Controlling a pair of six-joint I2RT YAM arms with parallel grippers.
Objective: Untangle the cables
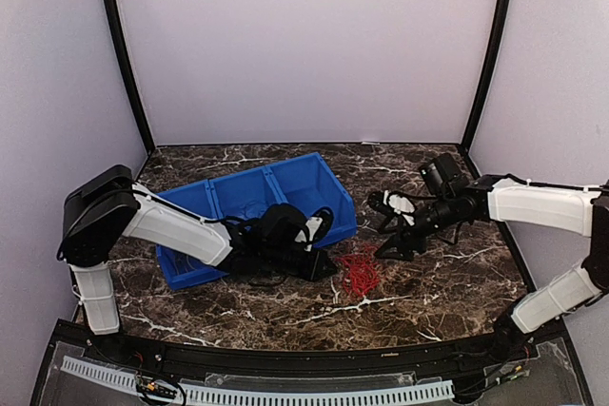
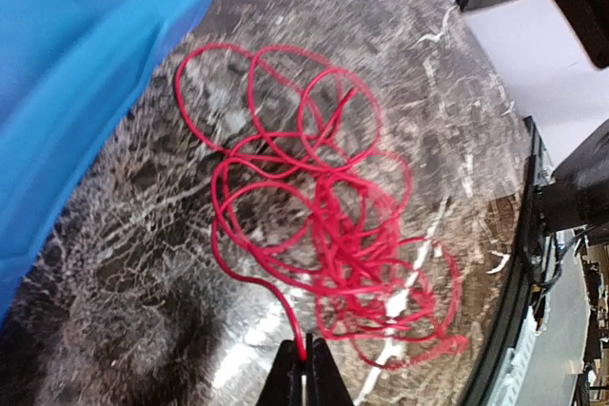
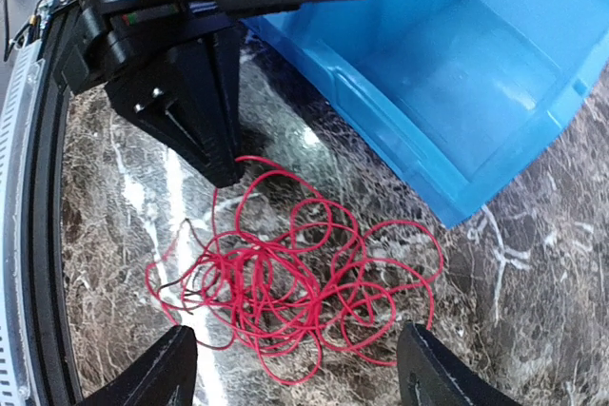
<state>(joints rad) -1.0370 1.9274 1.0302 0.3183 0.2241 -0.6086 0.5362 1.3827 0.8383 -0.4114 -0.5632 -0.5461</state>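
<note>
Dark marbled tabletop (image 1: 438, 301) was occupied, toward its front edge, by a tangled thin red cable (image 1: 360, 273) beside a blue plastic bin (image 1: 338, 199). One strand was pinched by the left gripper (image 2: 304, 358); the right gripper (image 3: 295, 368) was spread nearby.

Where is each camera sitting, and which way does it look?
Top camera: high behind the robot, looking down on the table, blue bin, left arm and right arm.
Left wrist: looks along the left hand, its tips shut on the red cable.
Right wrist: looks down through the open right hand at the same cable.
Both wrist views share the red cable and blue bin.
</note>
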